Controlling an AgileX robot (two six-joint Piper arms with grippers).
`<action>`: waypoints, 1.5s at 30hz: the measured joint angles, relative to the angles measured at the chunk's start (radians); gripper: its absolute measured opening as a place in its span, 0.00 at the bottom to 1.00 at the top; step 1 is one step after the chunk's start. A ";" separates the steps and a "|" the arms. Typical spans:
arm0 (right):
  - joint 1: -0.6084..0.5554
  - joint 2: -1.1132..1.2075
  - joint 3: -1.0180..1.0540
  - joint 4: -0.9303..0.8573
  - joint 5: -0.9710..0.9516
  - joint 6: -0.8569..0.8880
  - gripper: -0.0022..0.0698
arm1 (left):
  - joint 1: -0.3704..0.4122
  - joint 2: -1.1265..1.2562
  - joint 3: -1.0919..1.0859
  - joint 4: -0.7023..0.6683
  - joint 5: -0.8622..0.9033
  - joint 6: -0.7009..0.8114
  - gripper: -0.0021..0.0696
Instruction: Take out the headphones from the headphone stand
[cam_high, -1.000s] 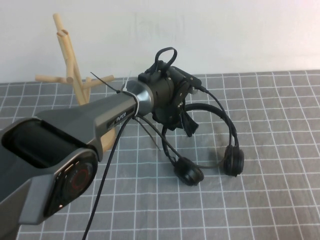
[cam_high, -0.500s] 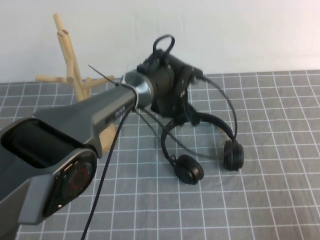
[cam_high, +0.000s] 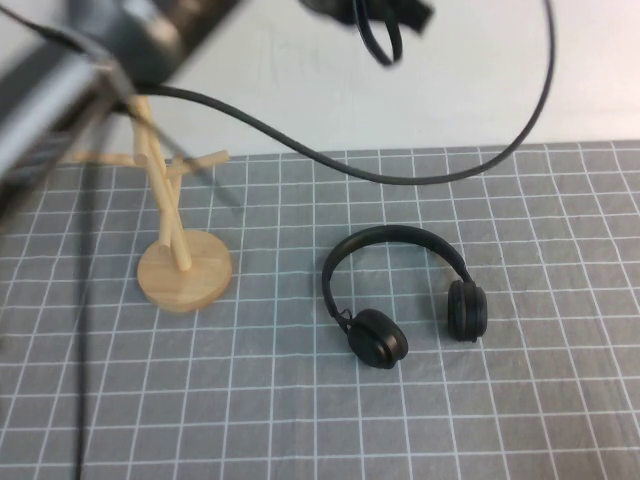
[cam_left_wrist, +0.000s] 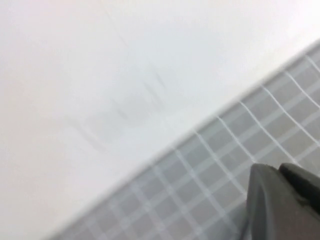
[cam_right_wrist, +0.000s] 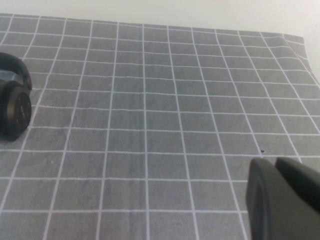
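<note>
On my high feed the black over-ear headphones (cam_high: 405, 292) lie flat on the grey gridded tabletop (cam_high: 520, 400), off the wooden headphone stand (cam_high: 172, 235) and well apart from it, toward the robot's right. Both ear cups rest on the cloth with the headband arching away toward the white wall (cam_high: 300, 90). The stand is upright on its round disc base, its pegs bare.

The left claw (cam_high: 385, 20) is raised high near the top edge of that feed, blurred, with a black cable (cam_high: 400, 180) looping down from it; I cannot tell how far it is open, and it has hold of nothing I can make out. The right claw (cam_right_wrist: 285, 200) shows only on its own wrist feed as a dark corner low over the tabletop, one ear cup (cam_right_wrist: 15, 111) off to the side; I cannot tell its opening either.
</note>
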 joint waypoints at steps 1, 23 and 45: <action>0.000 0.000 0.000 0.000 0.000 0.000 0.02 | -0.020 -0.038 0.000 0.038 0.020 0.012 0.03; 0.000 0.000 0.000 0.000 0.000 0.000 0.02 | -0.200 -0.866 0.719 0.270 -0.030 -0.218 0.03; 0.000 0.000 0.000 0.000 0.000 0.000 0.02 | -0.204 -1.608 1.820 0.452 -0.438 -0.647 0.03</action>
